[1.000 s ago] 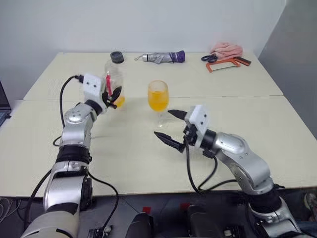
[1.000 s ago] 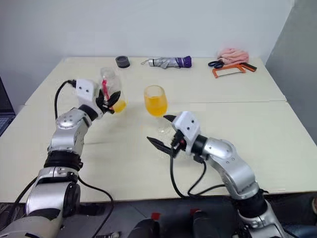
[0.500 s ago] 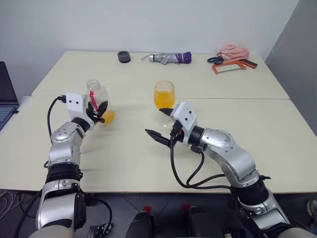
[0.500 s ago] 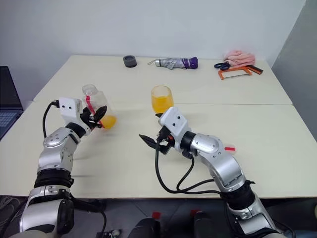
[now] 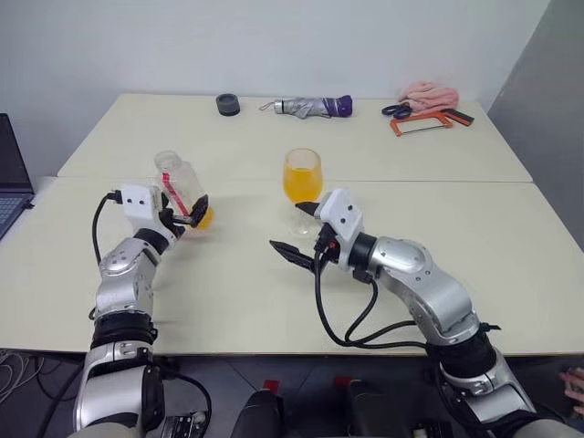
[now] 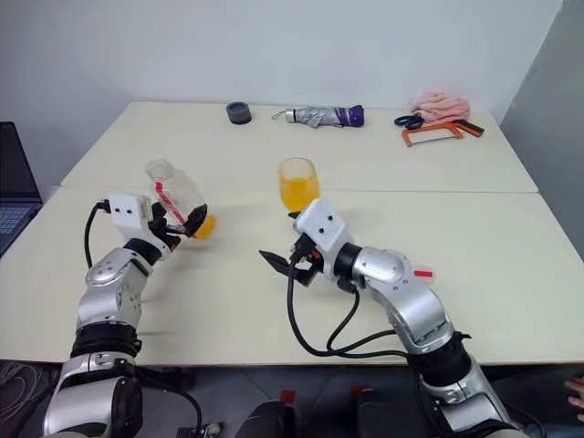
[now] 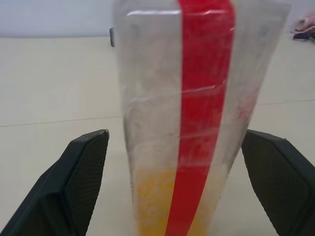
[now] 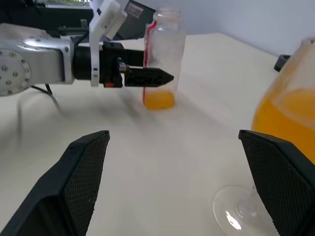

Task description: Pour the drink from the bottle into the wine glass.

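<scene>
Your left gripper (image 7: 174,187) is released, fingers apart either side of the bottle (image 5: 181,189). Your right gripper (image 5: 294,228) is open, just near of the glass (image 5: 302,182).

the silver left arm reaches forward, its black two-fingered left gripper (image 5: 189,216) spread wide, pads apart. the silver right arm bends inward, its black two-fingered right gripper (image 5: 297,230) likewise gaping, pointing leftward.
</scene>
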{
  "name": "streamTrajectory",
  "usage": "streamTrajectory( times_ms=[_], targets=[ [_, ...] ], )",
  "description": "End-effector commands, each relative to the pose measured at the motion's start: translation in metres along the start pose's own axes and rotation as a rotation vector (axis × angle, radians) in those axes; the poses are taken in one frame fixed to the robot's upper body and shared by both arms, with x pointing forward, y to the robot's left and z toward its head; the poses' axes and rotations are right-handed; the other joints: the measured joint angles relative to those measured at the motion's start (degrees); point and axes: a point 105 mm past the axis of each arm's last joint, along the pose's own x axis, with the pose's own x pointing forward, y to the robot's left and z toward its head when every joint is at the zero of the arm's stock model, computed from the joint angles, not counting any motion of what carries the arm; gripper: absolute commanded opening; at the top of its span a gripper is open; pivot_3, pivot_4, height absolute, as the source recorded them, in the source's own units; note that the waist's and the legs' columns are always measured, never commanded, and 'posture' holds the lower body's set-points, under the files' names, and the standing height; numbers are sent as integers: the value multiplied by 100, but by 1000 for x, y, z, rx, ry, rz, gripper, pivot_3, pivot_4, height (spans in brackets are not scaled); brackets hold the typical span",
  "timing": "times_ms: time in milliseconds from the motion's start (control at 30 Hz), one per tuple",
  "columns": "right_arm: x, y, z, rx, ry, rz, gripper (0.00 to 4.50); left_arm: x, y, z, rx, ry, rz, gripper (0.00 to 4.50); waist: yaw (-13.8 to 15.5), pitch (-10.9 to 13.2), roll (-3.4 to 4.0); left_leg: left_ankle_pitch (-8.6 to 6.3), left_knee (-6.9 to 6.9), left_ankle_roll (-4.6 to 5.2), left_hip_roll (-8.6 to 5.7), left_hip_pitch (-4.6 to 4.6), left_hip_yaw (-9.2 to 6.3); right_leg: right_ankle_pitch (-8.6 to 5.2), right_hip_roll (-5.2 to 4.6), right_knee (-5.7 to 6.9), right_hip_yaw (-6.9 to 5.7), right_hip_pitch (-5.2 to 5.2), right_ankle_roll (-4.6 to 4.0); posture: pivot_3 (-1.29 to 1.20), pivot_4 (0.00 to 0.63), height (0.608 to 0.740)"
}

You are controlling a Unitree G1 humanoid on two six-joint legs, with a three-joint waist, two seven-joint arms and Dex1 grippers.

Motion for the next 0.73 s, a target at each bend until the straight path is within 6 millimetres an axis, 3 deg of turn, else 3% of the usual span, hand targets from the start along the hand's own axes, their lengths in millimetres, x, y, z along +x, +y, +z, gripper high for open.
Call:
streamTrajectory(
  times_ms=[33,133,333,500,733],
  targets=[
    [-13,-2,-5,-60,-8,-36,4500,-6,-1,11,69,-47,7,4458,2,0,0,0,-1,0,0,0,0,0,0,-2,0,0,0,0,150,740],
    [-27,-5,-24,-33,-2,-96,4500,-17,0,8,62,-44,32,4458,10,0,0,0,-3,0,3,1,2,0,1,-4,1,0,0,0,150,740],
    [-52,-30,-49,118,-114,-396,4500,-47,-1,-6,98,35,134,4458,20,0,-1,0,-9,0,8,9,7,0,1,-6,8,7,0,0,150,740],
    [-71,-52,-66,207,-157,-631,4500,-71,-21,-10,74,41,131,4458,50,-1,-1,0,-13,0,12,21,9,0,2,-15,9,21,0,0,150,740],
    [-76,-62,-73,195,-153,-684,4500,-80,-37,-11,12,32,87,4458,115,-1,-1,0,-13,0,10,24,17,-1,5,-20,12,25,1,0,150,740]
  ],
)
